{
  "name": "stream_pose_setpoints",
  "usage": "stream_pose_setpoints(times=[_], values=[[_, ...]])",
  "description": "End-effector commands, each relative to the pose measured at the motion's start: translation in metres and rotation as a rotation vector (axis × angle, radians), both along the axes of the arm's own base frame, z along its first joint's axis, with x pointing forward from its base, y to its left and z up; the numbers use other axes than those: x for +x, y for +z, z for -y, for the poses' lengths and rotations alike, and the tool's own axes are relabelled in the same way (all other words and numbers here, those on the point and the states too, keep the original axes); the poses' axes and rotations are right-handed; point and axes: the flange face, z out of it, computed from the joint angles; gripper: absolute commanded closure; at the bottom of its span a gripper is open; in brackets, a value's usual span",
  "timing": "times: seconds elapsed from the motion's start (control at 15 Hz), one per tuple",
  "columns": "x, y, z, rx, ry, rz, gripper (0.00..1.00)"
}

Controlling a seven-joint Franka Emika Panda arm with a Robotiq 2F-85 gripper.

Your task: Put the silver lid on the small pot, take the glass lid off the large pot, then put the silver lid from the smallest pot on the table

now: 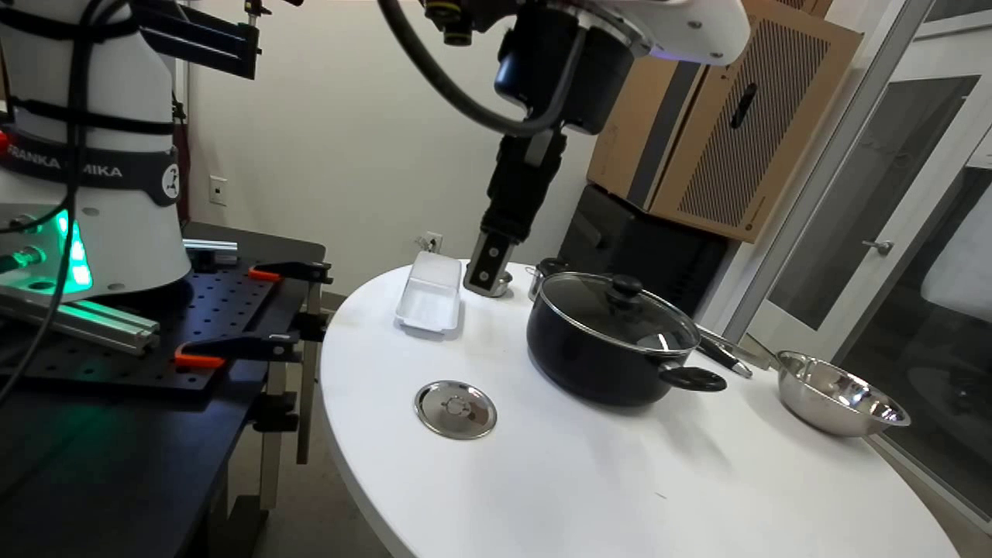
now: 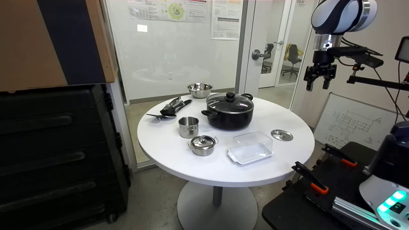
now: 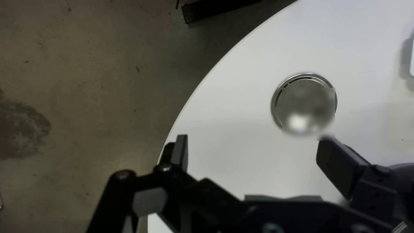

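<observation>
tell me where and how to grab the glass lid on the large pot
Probably best by the black knob, pinched from straight above: it stands up at the centre of the glass lid, which lies seated on the large black pot, leaving little edge to grip.

Silver lid (image 1: 456, 415) on the tabletop (image 1: 573, 480): polished metal, near-mirror. Tabletop itself white, smooth, faint sheen. Lidded small pot (image 2: 202, 150) and open small pot (image 2: 188, 131): both bright, smooth metal. Glass lid (image 1: 597, 314): clear and glossy, edged in thin metal. Large pot (image 1: 597, 376): smooth black coat, low gloss. Bowl (image 1: 821, 408): shiny steel from where I stand. Tray (image 2: 253, 158): smooth white plastic; its cover (image 2: 254, 139) clear, glossy plastic. Fingers (image 3: 338, 165): matt black. Box (image 2: 25, 44): brown cardboard, dull, with a dark printed band. Drawer unit (image 2: 48, 140): dull black, reads as plastic. Floor (image 3: 97, 97): looks like bare concrete, blotchy, matt.
</observation>
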Motion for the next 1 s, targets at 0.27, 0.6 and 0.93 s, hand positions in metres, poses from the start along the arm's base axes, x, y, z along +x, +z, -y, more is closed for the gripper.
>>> stream_pose_setpoints(times=[0.27,0.6,0.93], values=[[-0.002,-0.067,-0.047,0.036,0.080,-0.037,0.00],[0.009,-0.107,-0.076,0.044,0.126,-0.023,0.00],[0.016,-0.143,-0.092,0.049,0.153,-0.031,0.00]])
